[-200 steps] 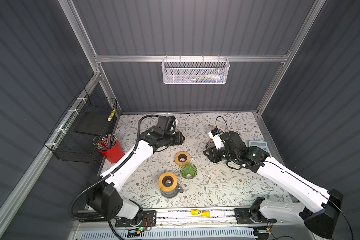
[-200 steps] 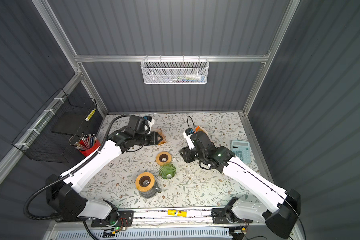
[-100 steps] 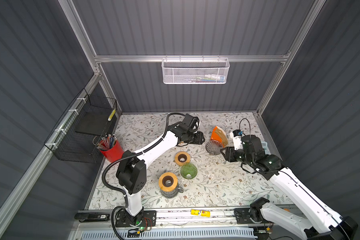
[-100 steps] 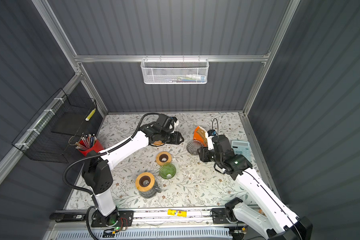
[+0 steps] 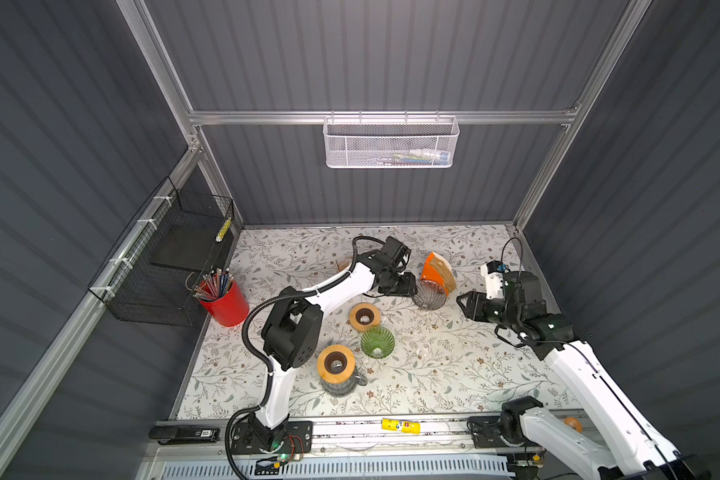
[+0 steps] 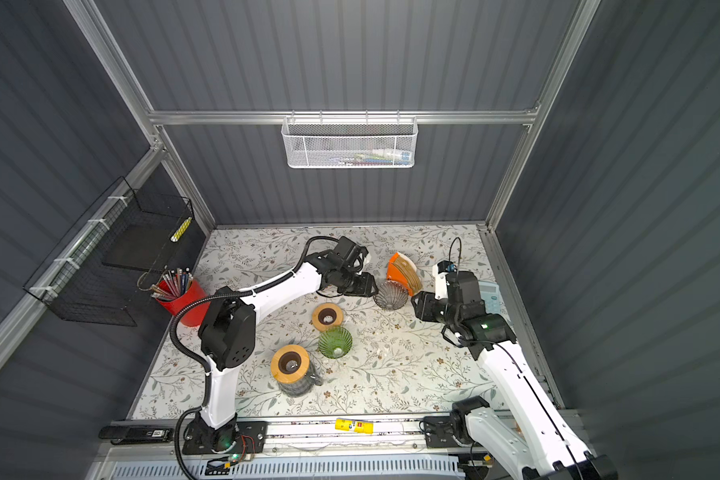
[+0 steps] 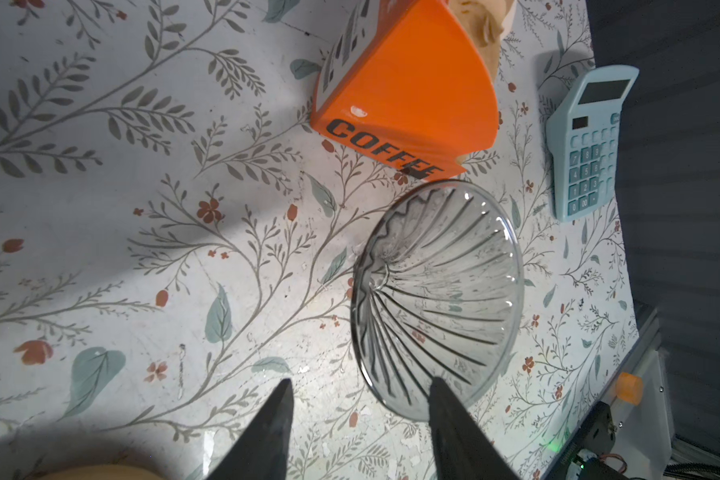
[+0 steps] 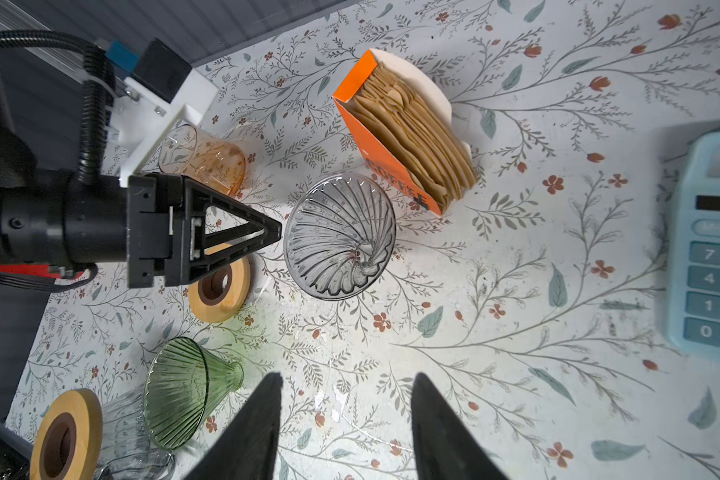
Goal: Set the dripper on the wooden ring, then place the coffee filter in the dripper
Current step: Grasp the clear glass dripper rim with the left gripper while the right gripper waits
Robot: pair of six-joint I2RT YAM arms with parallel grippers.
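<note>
On the floral tabletop (image 5: 454,374), boxed in by dark ribbed walls, your coffee filters (image 8: 412,129) stand in their orange box (image 5: 431,270) near the back, just beside the clear dripper (image 5: 429,294). Your left pincer (image 7: 359,379) is released, with one finger at the dripper's rim. Your right pincer (image 8: 346,374) is released too, empty and apart from it. A white mesh basket (image 5: 389,143) hangs on the back wall.

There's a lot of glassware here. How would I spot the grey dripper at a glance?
Look toward the back of the flowered table for the orange box of paper filters. The dripper is the ribbed glass cone right beside it. It is smoky grey; the other cone, nearer the front, is green.
</note>
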